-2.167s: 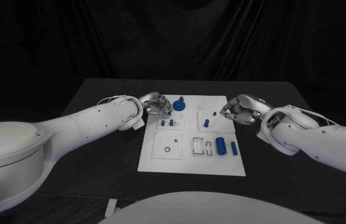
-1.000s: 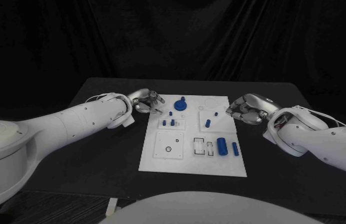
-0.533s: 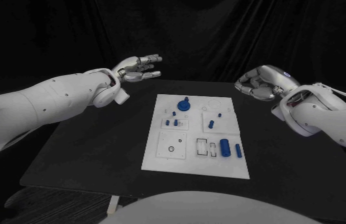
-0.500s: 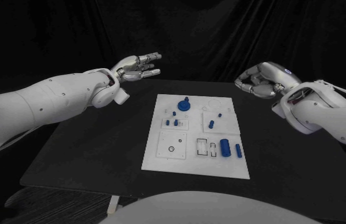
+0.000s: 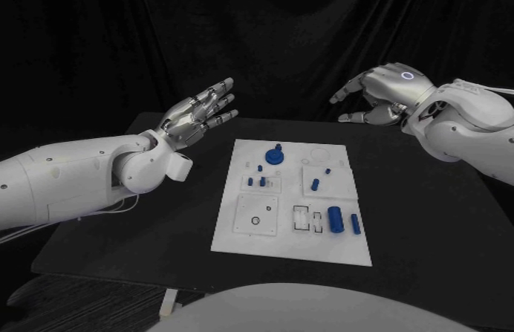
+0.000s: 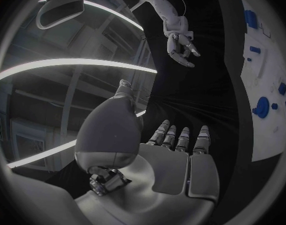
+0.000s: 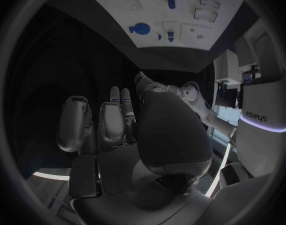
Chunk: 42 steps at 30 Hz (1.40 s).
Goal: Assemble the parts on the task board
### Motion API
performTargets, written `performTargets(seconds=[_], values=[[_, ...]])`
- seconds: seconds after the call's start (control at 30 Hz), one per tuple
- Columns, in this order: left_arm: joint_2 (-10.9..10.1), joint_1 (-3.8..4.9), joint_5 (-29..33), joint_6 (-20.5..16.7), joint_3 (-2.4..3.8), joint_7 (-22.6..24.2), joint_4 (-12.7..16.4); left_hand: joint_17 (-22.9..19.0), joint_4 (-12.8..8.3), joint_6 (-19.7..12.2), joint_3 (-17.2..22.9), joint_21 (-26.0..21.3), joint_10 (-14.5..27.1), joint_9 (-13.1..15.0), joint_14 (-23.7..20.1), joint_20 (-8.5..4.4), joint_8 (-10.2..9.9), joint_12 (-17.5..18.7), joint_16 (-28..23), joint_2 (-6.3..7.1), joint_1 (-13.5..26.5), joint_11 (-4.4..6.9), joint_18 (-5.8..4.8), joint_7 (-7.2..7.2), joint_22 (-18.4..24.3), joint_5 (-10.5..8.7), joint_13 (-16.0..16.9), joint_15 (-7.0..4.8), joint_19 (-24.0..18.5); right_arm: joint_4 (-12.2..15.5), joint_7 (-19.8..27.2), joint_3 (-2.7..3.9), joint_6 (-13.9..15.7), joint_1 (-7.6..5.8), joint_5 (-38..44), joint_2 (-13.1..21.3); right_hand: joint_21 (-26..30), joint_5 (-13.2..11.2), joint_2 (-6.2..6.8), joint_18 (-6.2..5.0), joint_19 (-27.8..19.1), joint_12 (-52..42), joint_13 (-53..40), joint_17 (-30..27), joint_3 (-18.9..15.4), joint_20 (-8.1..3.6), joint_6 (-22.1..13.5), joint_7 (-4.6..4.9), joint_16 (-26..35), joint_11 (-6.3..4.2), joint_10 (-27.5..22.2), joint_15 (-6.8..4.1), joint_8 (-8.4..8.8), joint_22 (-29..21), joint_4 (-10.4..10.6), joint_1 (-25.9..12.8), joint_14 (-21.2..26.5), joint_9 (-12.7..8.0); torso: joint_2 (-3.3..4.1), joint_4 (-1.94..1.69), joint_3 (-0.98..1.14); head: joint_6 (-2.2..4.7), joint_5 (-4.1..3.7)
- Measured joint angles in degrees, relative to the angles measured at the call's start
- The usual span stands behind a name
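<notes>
both hands hung above the surface (image 5: 160, 220), left hand (image 5: 198, 115) splayed empty, right hand (image 5: 377, 94) loosely curled, empty.

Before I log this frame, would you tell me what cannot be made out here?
- Head view: the small blue parts on the task board are too small to tell whether they are seated or loose.
- Head view: the right hand faces away; its palm is hidden by its own back.
- Left wrist view: the board is cut off by the circle's rim.

robot lab, black-draped backdrop (image 5: 289, 35), black table (image 5: 140, 220), ceiling light strips (image 6: 67, 65)
</notes>
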State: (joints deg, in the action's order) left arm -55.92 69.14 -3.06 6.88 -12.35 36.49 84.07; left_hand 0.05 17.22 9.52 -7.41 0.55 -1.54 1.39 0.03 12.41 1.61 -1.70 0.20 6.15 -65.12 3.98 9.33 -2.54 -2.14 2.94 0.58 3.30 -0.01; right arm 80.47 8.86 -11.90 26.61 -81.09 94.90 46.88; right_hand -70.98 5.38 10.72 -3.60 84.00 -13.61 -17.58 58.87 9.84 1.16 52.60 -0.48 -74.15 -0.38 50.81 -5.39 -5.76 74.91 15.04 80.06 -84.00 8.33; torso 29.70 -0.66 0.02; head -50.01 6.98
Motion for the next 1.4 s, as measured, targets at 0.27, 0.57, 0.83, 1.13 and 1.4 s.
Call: performTargets(seconds=[0.27,0.57,0.83,1.13,1.4], values=[[-0.4,-1.61,2.5,-0.5,0.08,1.4,1.1,0.0,-0.4,-0.6,1.8,-0.2,0.2,-0.1,0.0,-3.66,-0.2,0.4,0.0,-5.57,1.0,0.19,-0.01,-0.22,1.3,1.29,0.0,-1.9,0.0,-2.5,1.3,-0.05,-5.0,2.85,14.4,-1.6,0.9,-1.1,0.52,0.0,0.0,4.7,5.8,1.2,-0.8,-0.05,-1.0,-0.79,-0.4,-0.05,-1.5,0.0,1.57,0.0,0.5,3.4,0.0,-1.9,-0.01,-0.61,-0.41,0.0,-1.01],[-1.5,-2.27,3.1,-2.2,0.06,2.0,2.3,0.0,-0.6,1.6,-0.4,-0.2,-0.8,0.0,0.0,-6.26,-0.2,0.0,0.0,-11.08,-3.9,-1.59,-0.01,2.53,1.3,9.28,0.2,-3.12,0.0,-4.0,2.4,-0.04,-7.8,6.02,19.0,-2.5,0.9,0.9,0.83,0.01,0.2,4.1,7.4,6.6,0.6,-0.25,1.6,1.74,-3.3,-0.23,0.8,0.0,0.72,0.0,0.5,0.3,0.0,-1.7,0.06,-1.66,-1.11,0.0,-1.83],[-1.9,-3.18,2.1,-2.7,0.04,2.1,2.5,0.0,-0.7,2.9,-2.4,-0.2,-1.1,0.2,0.0,-4.34,-0.2,-0.7,0.0,-13.63,-7.6,-2.97,-0.01,4.11,0.7,13.94,0.3,-0.71,0.1,-6.3,2.0,-0.02,-10.3,8.55,20.3,-3.7,1.2,1.4,0.2,0.01,0.1,4.1,9.0,6.7,3.3,-0.22,0.3,1.54,-3.3,0.97,2.4,0.0,1.61,0.0,-1.3,3.0,0.0,-2.4,0.03,-2.06,-1.4,0.0,-2.49],[-2.2,-3.6,1.2,-2.7,0.04,2.2,2.3,0.0,-0.7,3.9,-3.8,-0.2,-0.9,0.3,0.0,-2.52,0.0,-1.1,0.0,-14.62,-8.6,-2.74,-0.01,3.84,0.2,15.47,0.4,0.4,0.1,-10.7,1.8,-0.03,-11.1,11.12,20.1,-5.4,1.2,-0.8,0.2,0.01,-0.1,3.8,10.7,7.0,3.7,0.59,2.3,1.28,-3.3,2.17,5.5,0.91,1.21,0.0,-1.4,2.2,0.0,-2.8,-0.06,-1.87,-1.38,0.0,-2.12],[-2.2,-3.79,0.9,-2.7,0.05,2.2,2.2,0.0,-0.9,2.8,-4.3,-0.2,-0.7,0.2,0.0,-2.34,0.0,-1.6,0.0,-15.51,-10.1,-2.57,-0.01,2.12,0.3,17.33,0.4,0.4,0.3,-14.2,1.8,-0.01,-11.3,12.82,18.6,-7.0,1.2,1.0,-0.59,0.01,0.1,4.2,11.7,7.6,4.9,0.82,3.4,2.42,-3.5,2.58,6.9,1.3,1.22,0.0,-2.3,3.0,0.0,-3.0,-0.06,-1.7,-1.37,0.0,-2.18]])
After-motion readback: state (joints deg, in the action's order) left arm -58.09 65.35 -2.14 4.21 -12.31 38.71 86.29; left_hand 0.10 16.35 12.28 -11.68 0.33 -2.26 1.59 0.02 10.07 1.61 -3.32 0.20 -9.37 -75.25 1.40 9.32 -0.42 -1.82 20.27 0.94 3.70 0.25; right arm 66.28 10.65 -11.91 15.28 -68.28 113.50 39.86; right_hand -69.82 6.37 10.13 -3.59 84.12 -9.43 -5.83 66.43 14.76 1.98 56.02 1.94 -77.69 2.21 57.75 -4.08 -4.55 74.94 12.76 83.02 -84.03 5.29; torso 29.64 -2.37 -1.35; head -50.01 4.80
